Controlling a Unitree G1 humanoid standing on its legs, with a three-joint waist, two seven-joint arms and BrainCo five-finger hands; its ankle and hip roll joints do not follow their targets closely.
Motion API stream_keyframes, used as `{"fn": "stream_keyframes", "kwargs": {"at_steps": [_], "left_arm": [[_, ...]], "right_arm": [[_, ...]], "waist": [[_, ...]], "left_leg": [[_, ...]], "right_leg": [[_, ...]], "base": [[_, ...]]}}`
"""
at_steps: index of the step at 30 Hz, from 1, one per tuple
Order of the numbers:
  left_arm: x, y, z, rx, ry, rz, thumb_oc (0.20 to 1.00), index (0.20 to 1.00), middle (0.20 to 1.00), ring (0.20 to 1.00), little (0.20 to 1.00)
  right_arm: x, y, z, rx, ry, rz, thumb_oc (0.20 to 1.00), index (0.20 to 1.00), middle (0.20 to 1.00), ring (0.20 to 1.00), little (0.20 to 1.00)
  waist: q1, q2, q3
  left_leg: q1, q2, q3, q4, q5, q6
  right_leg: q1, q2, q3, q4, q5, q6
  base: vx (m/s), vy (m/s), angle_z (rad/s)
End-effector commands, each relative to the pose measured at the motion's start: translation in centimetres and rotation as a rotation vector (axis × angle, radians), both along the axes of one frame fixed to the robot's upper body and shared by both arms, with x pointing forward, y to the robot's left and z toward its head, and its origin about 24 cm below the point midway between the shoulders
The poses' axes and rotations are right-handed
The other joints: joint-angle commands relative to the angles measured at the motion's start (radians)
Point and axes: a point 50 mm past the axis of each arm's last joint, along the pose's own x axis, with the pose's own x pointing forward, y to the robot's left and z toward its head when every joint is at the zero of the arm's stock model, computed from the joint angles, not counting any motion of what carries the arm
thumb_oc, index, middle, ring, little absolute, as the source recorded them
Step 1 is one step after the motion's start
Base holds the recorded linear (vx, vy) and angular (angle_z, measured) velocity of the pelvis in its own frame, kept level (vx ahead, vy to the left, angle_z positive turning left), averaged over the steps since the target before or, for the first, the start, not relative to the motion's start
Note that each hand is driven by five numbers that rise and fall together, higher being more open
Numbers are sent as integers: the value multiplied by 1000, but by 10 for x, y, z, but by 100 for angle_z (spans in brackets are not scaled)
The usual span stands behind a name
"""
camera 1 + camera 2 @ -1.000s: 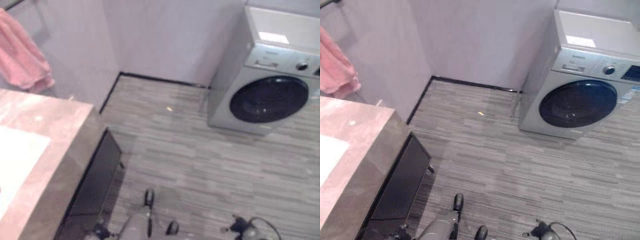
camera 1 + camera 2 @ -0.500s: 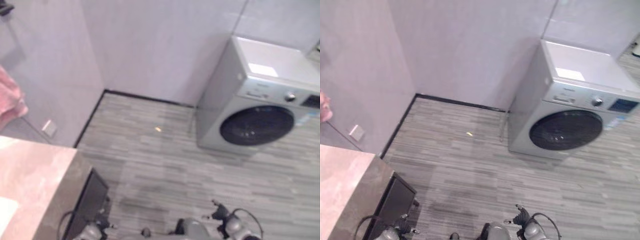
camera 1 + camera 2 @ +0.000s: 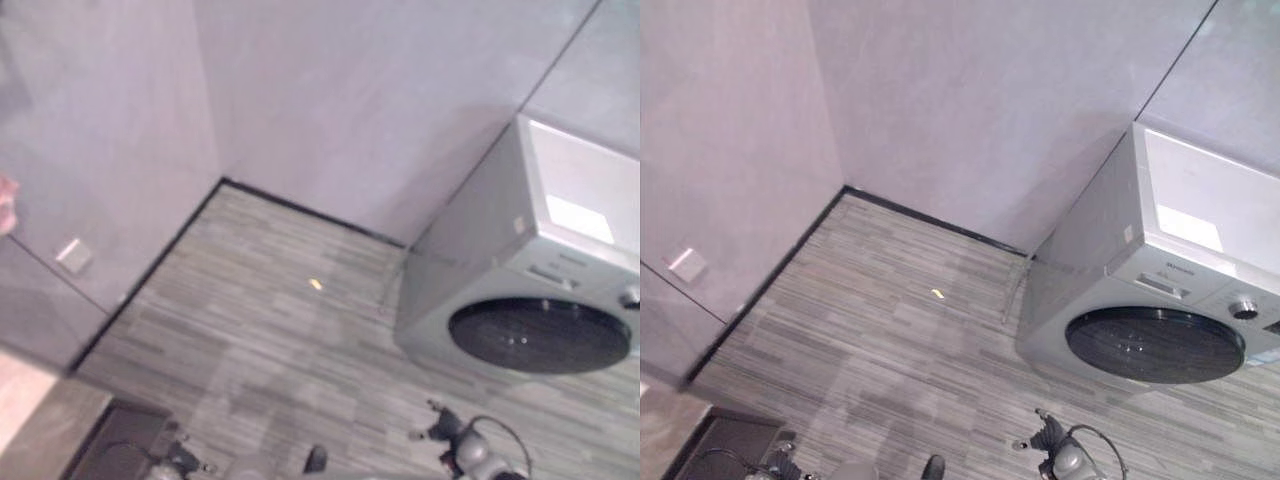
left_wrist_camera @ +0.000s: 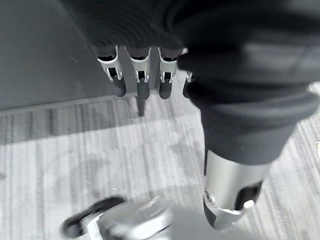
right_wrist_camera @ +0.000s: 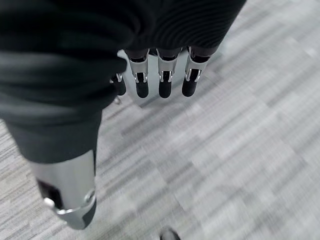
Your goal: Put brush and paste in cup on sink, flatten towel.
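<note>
Left hand [image 4: 150, 75] and right hand [image 5: 160, 75] relaxed, empty, camera swung off counter toward washing machine [image 3: 1150, 300]

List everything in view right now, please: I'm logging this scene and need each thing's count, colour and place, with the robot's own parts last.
Washing machine: one, silver-grey with a dark round door, at the right, against the back wall.
Floor: grey striped planks, across the lower half.
Walls: pale grey, meeting in a corner, with a black skirting strip at the foot.
Small yellow speck: one, on the floor near the middle.
Wall socket: one, pale, low on the left wall.
Pink cloth: a sliver, at the far left edge.
Dark cabinet: one, bottom left corner.
Left robot hand: fingers straight, holding nothing, above the floor.
Right robot hand: fingers straight, holding nothing, above the floor.
</note>
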Motion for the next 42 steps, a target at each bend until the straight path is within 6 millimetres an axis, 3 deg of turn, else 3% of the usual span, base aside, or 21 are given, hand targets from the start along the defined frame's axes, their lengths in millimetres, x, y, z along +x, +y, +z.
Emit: {"fn": "stream_keyframes", "kwargs": {"at_steps": [1, 5, 9, 11, 12, 13, 14, 15, 17, 18, 21, 22, 23, 24, 29, 34, 37, 38, 39, 40, 42], "left_arm": [[13, 6, 6, 35, -40, -4, 1000, 1000, 1000, 1000, 1000], [0, 2, 1, 15, -3, 7, 1000, 1000, 1000, 1000, 1000], [-15, 5, -3, 16, 31, 22, 1000, 1000, 1000, 1000, 1000], [-19, 4, -4, 14, 52, 16, 1000, 1000, 1000, 1000, 1000], [-20, 3, -5, 17, 61, -8, 1000, 1000, 1000, 1000, 1000], [-20, 3, -5, 17, 61, -8, 1000, 1000, 1000, 1000, 1000], [-19, 2, -5, 12, 57, -4, 1000, 1000, 1000, 1000, 1000], [-9, 1, -2, 13, 32, -22, 1000, 1000, 1000, 1000, 1000], [-6, 0, -2, 17, 27, -42, 1000, 1000, 1000, 1000, 1000], [0, 0, 0, 25, 14, -51, 1000, 1000, 1000, 1000, 1000], [11, 3, 5, 44, -30, -49, 1000, 1000, 1000, 1000, 1000], [17, 1, 6, 42, -47, -58, 1000, 1000, 1000, 1000, 1000], [17, 1, 6, 42, -47, -58, 1000, 1000, 1000, 1000, 1000], [34, -6, 11, 45, -84, -122, 1000, 1000, 1000, 1000, 1000], [34, -7, 10, 27, -101, -98, 1000, 1000, 1000, 1000, 1000], [34, -6, 11, 34, -107, -95, 1000, 1000, 1000, 1000, 1000], [34, -6, 11, 34, -107, -95, 1000, 1000, 1000, 1000, 1000], [29, -14, 6, 5, -97, -64, 1000, 1000, 1000, 1000, 1000], [29, -14, 6, 5, -98, -64, 1000, 1000, 1000, 1000, 1000], [32, -17, 6, 2, -105, -84, 1000, 1000, 1000, 1000, 1000], [34, -19, 6, -2, -105, -95, 1000, 1000, 1000, 1000, 1000]], "right_arm": [[4, -27, 11, -58, -49, -26, 1000, 1000, 1000, 1000, 1000], [-1, -21, 7, -54, -31, -8, 1000, 1000, 1000, 1000, 1000], [5, -4, 4, -42, -16, 56, 1000, 1000, 1000, 1000, 1000], [-3, -2, -2, -27, 11, 30, 1000, 1000, 1000, 1000, 1000], [-10, -2, -6, -8, 34, -13, 1000, 1000, 1000, 1000, 1000], [-10, -2, -6, -8, 34, -13, 1000, 1000, 1000, 1000, 1000], [-11, 1, -6, 4, 33, -10, 1000, 1000, 1000, 1000, 1000], [-10, 3, -7, -7, 38, 15, 1000, 1000, 1000, 1000, 1000], [-10, 3, -7, -12, 36, 12, 1000, 1000, 1000, 1000, 1000], [-10, 4, -6, 2, 32, 9, 1000, 1000, 1000, 1000, 1000], [-10, 10, -6, 25, 26, 28, 1000, 1000, 1000, 1000, 1000], [-12, 9, -7, 20, 34, 29, 1000, 1000, 1000, 1000, 1000], [-12, 9, -7, 20, 34, 29, 1000, 1000, 1000, 1000, 1000], [-20, 2, -10, -5, 62, 15, 1000, 1000, 1000, 1000, 1000], [-26, 1, -11, -6, 77, 47, 1000, 1000, 1000, 1000, 1000], [-14, -7, -4, -34, 28, 44, 1000, 1000, 1000, 1000, 1000], [-14, -7, -4, -34, 28, 44, 1000, 1000, 1000, 1000, 1000], [-8, -18, 4, -52, -16, 15, 1000, 1000, 1000, 1000, 1000], [-8, -18, 4, -52, -16, 15, 1000, 1000, 1000, 1000, 1000], [-9, -19, 4, -64, -12, 19, 1000, 1000, 1000, 1000, 1000], [-9, -20, 3, -70, -9, 26, 1000, 1000, 1000, 1000, 1000]], "waist": [[8, 33, 2], [19, 43, -23], [44, 27, -46], [40, 17, -59], [34, 17, -51], [33, 17, -54], [29, 22, -45], [15, 39, -17], [11, 50, -4], [0, 59, -3], [8, 84, -2], [1, 96, -3], [1, 97, -4], [-23, 92, 4], [-28, 71, -36], [-30, 55, -41], [-30, 55, -41], [-71, 62, -37], [-70, 61, -36], [-86, 73, -34], [-99, 80, -40]], "left_leg": [[87, -15, 104, -542, 161, 21], [79, -42, 134, -741, 237, 11], [100, -74, 44, -691, 248, 38], [106, -96, 29, -662, 236, 68], [145, -123, 21, -638, 192, 111], [142, -123, 21, -638, 193, 111], [169, -139, 10, -634, 175, 131], [217, -147, -21, -637, 157, 154], [237, -146, -37, -630, 148, 162], [253, -139, -59, -635, 151, 159], [284, -108, -103, -628, 137, 133], [281, -104, -145, -594, 122, 123], [281, -104, -145, -594, 122, 123], [290, -123, -246, -536, 84, 107], [310, -82, -368, -619, 132, 40], [289, -38, -385, -695, 183, -1], [288, -38, -386, -695, 183, -1], [267, 43, 27, -756, 204, 2], [267, 43, 29, -756, 206, 3], [267, 72, 197, -739, 210, -6], [272, 87, 278, -734, 208, -10]], "right_leg": [[13, -37, -68, 66, -70, 183], [42, -25, -82, 88, -105, 191], [76, -47, -58, 156, -137, 208], [61, -84, -60, 239, -71, 240], [-12, -139, -31, 479, 64, 284], [-16, -140, -31, 482, 63, 284], [-44, -173, -30, 591, 133, 301], [-125, -200, -18, 772, 160, 302], [-167, -185, 15, 793, 129, 292], [-204, -141, 54, 717, 73, 272], [-184, -161, 11, 433, -25, 232], [-189, -144, 97, 271, -12, 224], [-189, -143, 96, 270, -11, 224], [-180, -132, 280, 252, 19, 252], [-123, -112, 89, 216, -48, 222], [-109, -98, -28, 186, -72, 202], [-109, -98, -29, 186, -72, 202], [-55, -100, -110, 104, -49, 222], [-55, -101, -109, 103, -47, 222], [-41, -107, -142, 90, -41, 222], [-38, -111, -165, 89, -42, 221]], "base": [[225, 38, 13], [342, 89, 15], [531, 229, -43], [482, 367, -53], [258, 258, 0], [404, 415, 16], [335, 334, 51], [336, 335, 58], [224, 143, 62], [295, 90, 77], [304, -20, 84], [192, -90, 57], [438, -190, 138], [472, -282, 123], [364, -344, 173], [111, -261, 111], [27, -69, 38], [54, -130, 19], [42, -118, 99], [-17, 13, 123], [0, 17, 65]]}}
